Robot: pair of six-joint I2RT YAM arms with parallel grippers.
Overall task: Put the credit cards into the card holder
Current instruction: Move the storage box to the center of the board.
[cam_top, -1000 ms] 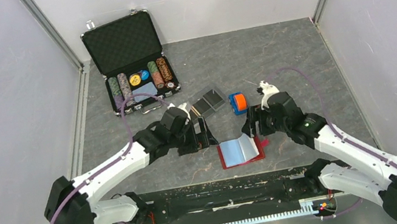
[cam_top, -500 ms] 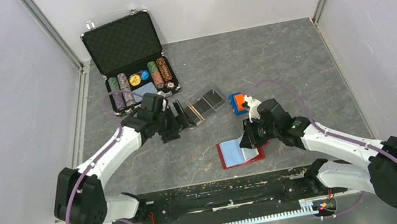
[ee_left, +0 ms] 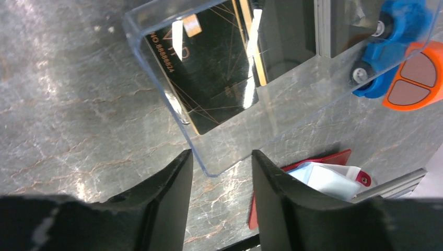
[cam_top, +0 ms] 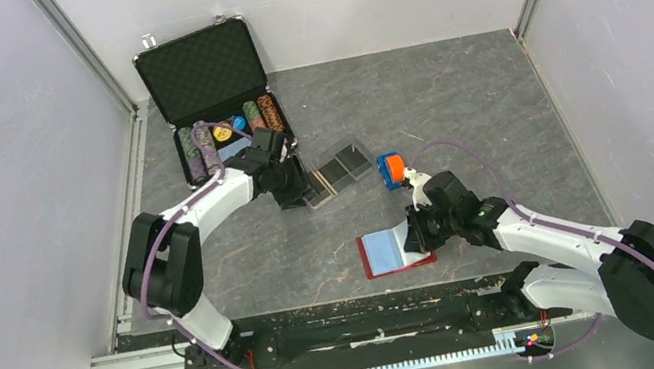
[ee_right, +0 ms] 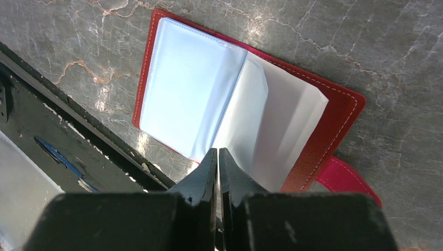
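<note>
One credit card lies flat in the end compartment of the card holder, which sits on the worktop just ahead of your left gripper. Its jaws stand partly open with nothing held. The holder's near corner shows in the gap between them, and I cannot tell if it touches.

Your right gripper is pressed shut, its tips at the edge of the clear sleeves in the open red wallet. I cannot tell whether it pinches a card or only a sleeve, and no other card shows in the sleeves.

Before you lift, make sure you have a card and not the plastic page. Draw it out along the sleeve, slowly, so the wallet does not drag. Use the left jaws to steady the holder by its wall, not by the card inside.
</note>
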